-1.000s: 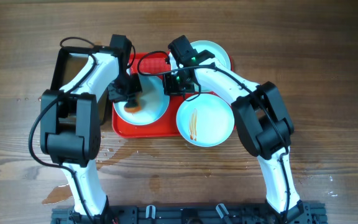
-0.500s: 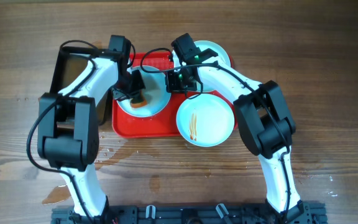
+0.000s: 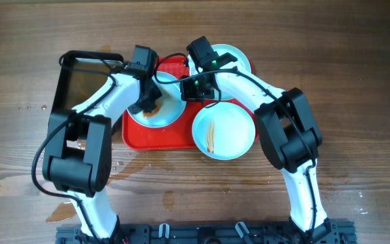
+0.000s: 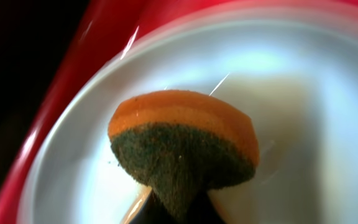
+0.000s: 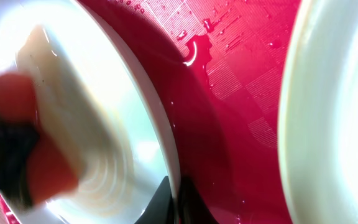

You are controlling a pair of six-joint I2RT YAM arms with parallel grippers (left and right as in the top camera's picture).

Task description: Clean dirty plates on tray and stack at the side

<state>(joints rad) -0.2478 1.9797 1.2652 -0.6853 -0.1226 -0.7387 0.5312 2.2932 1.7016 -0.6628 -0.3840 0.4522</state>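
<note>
Elbow bent left of the tray [image 3: 156, 139], my left arm reaches in; the left gripper [image 3: 147, 105] is clamped on an orange-green sponge [image 4: 185, 140] pressed to the plate [image 3: 171, 112] on the tray's left half. My right gripper [image 3: 187, 91], arm folded in from the tray's right, pinches that plate's rim at the tray's middle.

Dark wood-grain table [image 3: 357, 54], wet patches [image 3: 63, 211] — perhaps water — along near side
</note>
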